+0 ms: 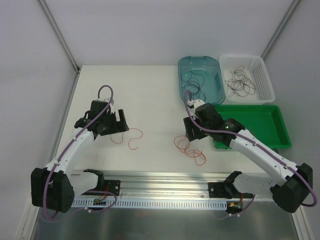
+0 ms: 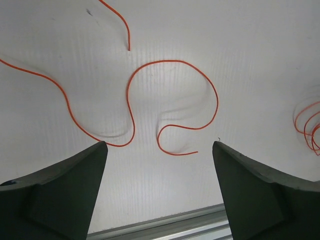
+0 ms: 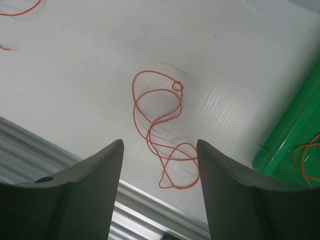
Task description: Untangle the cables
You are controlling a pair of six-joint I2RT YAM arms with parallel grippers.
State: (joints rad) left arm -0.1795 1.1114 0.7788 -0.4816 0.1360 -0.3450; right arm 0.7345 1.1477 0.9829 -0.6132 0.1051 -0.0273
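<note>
A loose orange-red cable [image 1: 131, 136] lies curled on the white table just right of my left gripper [image 1: 118, 126]. In the left wrist view this cable [image 2: 170, 61] winds ahead of the left gripper [image 2: 159, 145], which is open and empty. A tangled orange-red cable [image 1: 190, 149] lies below my right gripper [image 1: 192, 134]. In the right wrist view the tangle [image 3: 177, 86] loops between and ahead of the right gripper [image 3: 160, 142], which is open, empty and above the table. Dark cables lie in a teal bin [image 1: 199, 58] and a white basket [image 1: 242, 56].
A green tray [image 1: 255, 122] sits right of the right gripper; the right wrist view shows its corner [image 3: 295, 135] with an orange cable [image 3: 304, 155] inside. An aluminium rail [image 1: 165, 177] runs along the table's near edge. White walls enclose the left and back.
</note>
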